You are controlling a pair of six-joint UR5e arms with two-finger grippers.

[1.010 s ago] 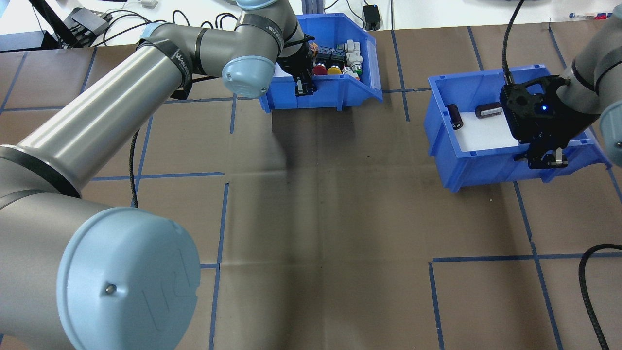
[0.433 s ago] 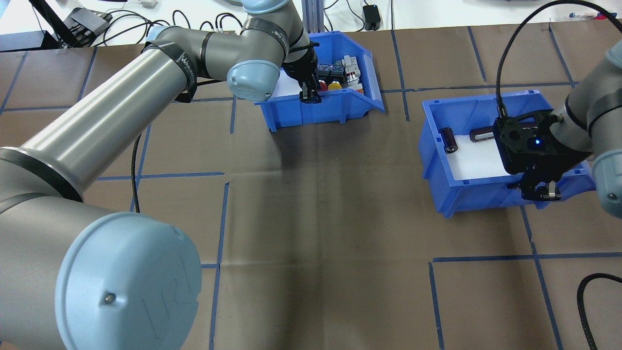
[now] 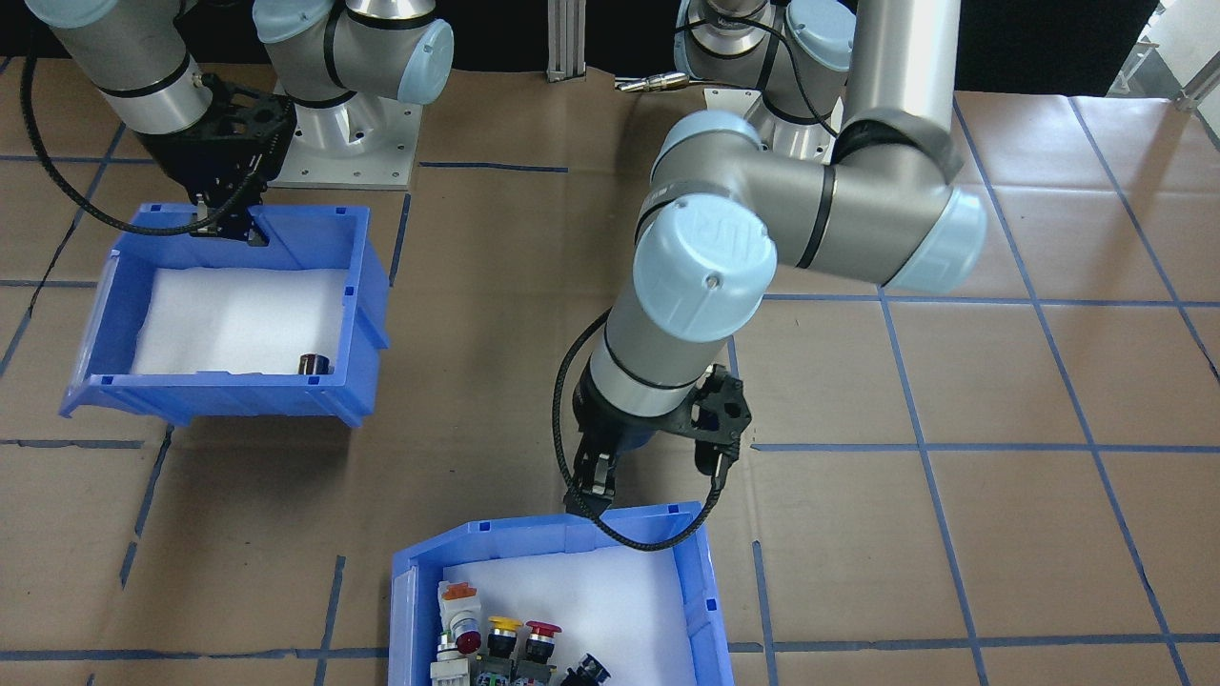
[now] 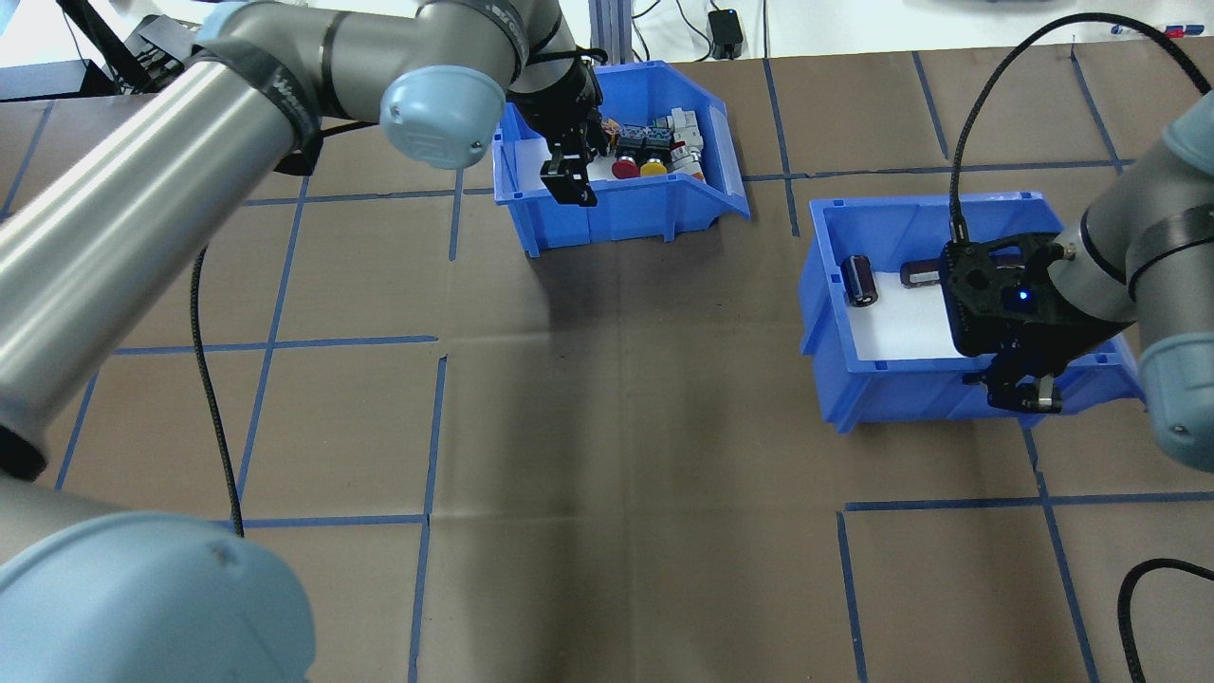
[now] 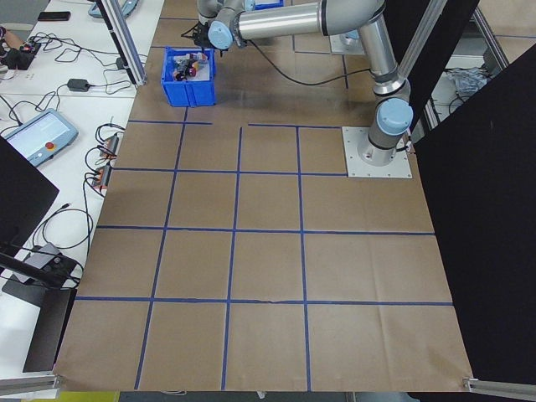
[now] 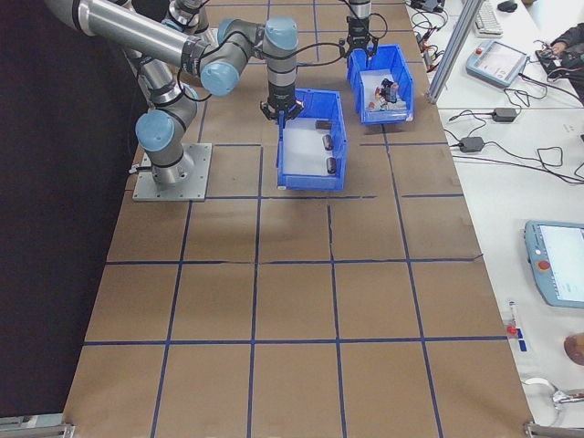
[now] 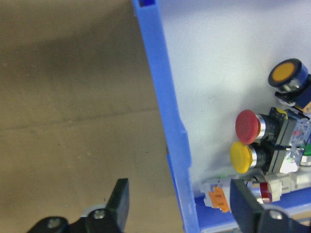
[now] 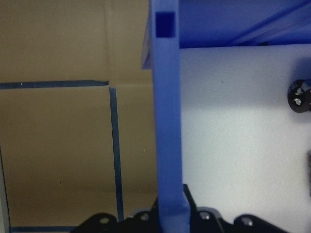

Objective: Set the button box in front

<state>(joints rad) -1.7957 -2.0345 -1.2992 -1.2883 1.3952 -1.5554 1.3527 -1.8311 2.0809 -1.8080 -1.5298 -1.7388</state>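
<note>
The button box (image 4: 626, 207) is a blue bin with a white liner. It stands at the far middle of the table, with red, yellow and orange push-buttons (image 7: 250, 141) at one end. My left gripper (image 4: 567, 180) is open, and its fingers straddle the box's near wall (image 7: 170, 121) without touching it. From the front view the same gripper (image 3: 593, 491) hangs over the box's rim (image 3: 696, 591). My right gripper (image 4: 1022, 394) is shut on the near wall (image 8: 167, 121) of the other blue bin (image 4: 901, 403).
The other blue bin (image 3: 238, 405) holds small dark cylinders (image 4: 861, 281) on a white liner. Brown paper with blue tape lines (image 4: 436, 417) covers the table. Cables and devices (image 4: 726, 33) lie beyond the far edge. A black cable (image 4: 1138, 588) curls at the near right.
The button box has come nearer and my left gripper has let go of its wall, shifting left along it. My right gripper has drawn the other bin nearer and leftward.
</note>
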